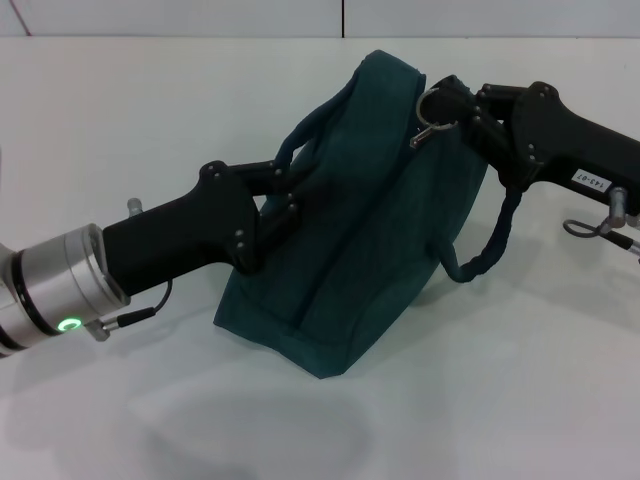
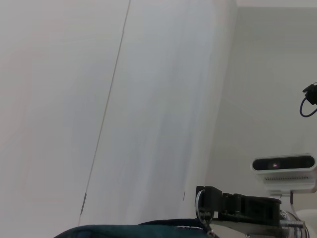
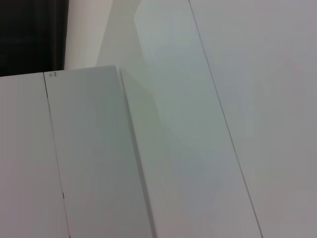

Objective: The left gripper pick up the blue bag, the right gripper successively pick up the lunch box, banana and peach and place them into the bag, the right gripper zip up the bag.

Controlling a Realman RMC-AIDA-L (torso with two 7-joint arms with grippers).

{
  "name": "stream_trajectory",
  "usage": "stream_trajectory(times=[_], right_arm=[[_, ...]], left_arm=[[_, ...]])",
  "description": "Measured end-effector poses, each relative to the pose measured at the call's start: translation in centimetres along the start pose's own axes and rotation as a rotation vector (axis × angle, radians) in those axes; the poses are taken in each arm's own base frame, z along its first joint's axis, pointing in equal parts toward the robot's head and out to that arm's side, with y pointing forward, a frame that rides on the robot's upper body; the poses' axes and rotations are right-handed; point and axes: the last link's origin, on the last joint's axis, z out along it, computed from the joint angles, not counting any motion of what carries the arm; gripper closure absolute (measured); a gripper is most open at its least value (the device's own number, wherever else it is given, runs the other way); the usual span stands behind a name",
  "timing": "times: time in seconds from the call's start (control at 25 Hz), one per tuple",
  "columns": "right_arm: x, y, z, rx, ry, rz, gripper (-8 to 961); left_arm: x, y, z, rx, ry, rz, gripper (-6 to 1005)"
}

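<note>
The surface is plain white and matte, and it fills almost the whole head view. A soft grey shadow lies on it near the front edge. Along the far edge stands a white wall, and a thin dark vertical seam divides this wall into panels.

In the left wrist view there are pale wall panels with one thin dark joint line between them. A white box-shaped camera device with a dark front strip is fixed near the wall.

In the right wrist view, white panels meet at a corner. A dark opening is beside them. The light is even and diffuse.
</note>
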Motion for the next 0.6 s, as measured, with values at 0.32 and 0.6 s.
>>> stream_trajectory(times=[0.32,0.6], right_arm=[[0.02,0.0,-0.01,0.003,-0.003,0.001,939],[-0.38,-0.59,-0.72,0.06,-0.039,-0.029,939]], left_arm=[[-0.16,0.07,-0.14,0.005,-0.002,0.011,850],[-0.52,0.39,-0.59,0.008,-0.008,0.014,936]])
